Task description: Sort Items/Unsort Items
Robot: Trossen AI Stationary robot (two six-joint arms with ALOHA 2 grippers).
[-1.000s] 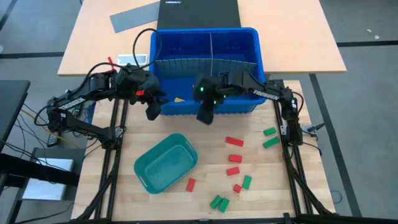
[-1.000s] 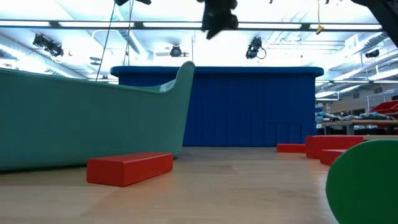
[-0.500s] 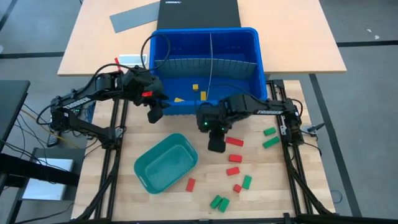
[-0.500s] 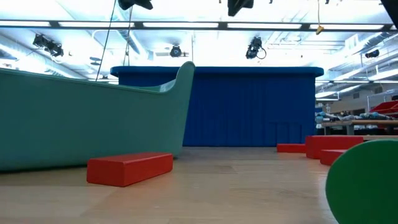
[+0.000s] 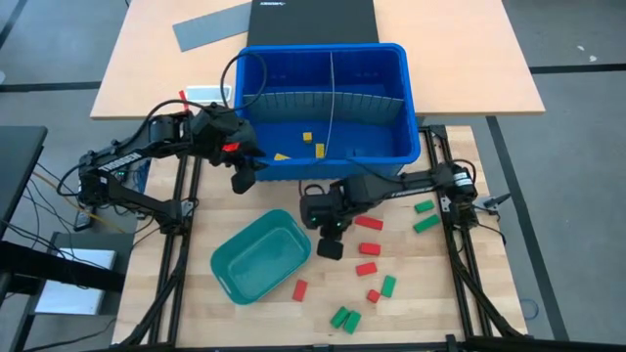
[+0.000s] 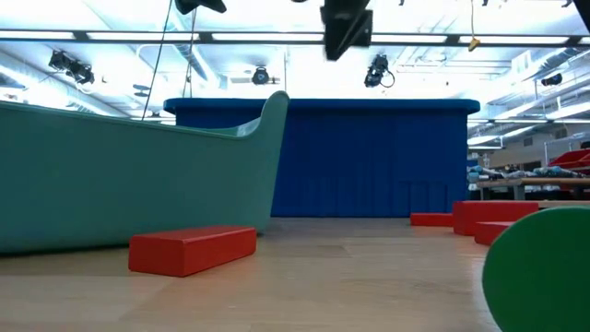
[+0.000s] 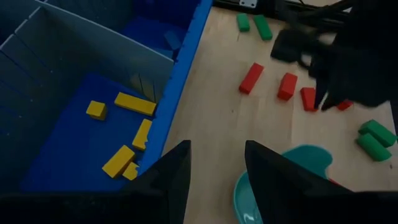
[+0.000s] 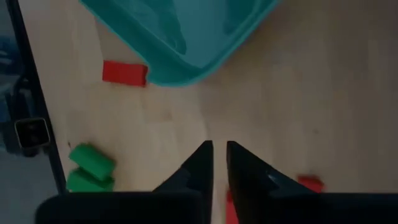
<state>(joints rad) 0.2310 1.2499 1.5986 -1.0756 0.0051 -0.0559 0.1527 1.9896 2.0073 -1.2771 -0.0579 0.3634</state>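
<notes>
While my right gripper [image 5: 331, 247] hangs above the worktop [image 5: 469, 293] just right of the teal tray [image 5: 261, 256], its two fingers [image 8: 202, 165] sit nearly together with nothing between them. Red blocks [image 5: 367, 246] and green blocks [image 5: 344, 318] lie scattered to its right and nearer the front edge. Some yellow blocks [image 5: 314, 145] lie far off in the blue bin [image 5: 411, 117]. I think these blocks are light, hard and a bit smooth, so I should pinch one across its long flat sides. My left gripper [image 5: 243, 180] waits open by the bin's left wall.
</notes>
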